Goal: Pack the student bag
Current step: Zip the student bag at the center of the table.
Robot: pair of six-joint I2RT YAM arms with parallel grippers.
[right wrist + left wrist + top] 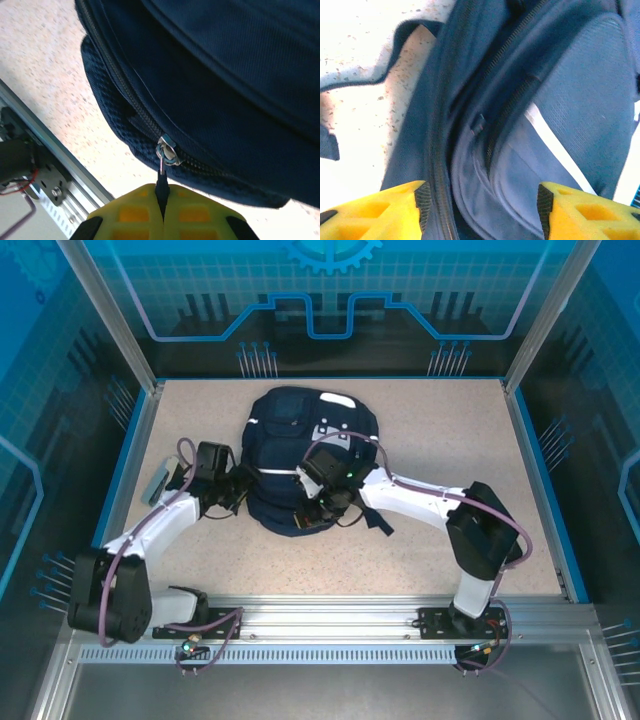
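Toward 6 o'clock on the table, the right gripper is pinching shut on the zipper pull. At 9 o'clock the left gripper is gaping wide astride navy fabric. The student bag is lying flat mid-table, top toward 6 o'clock.

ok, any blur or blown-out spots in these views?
Left wrist: table blown out to near white, bag soft and streaky with blur. Right wrist: zipper pull sharp, bag fabric dark, table washed out at bottom right. Top external: even light, sharp, bag clearly navy with visible detail.
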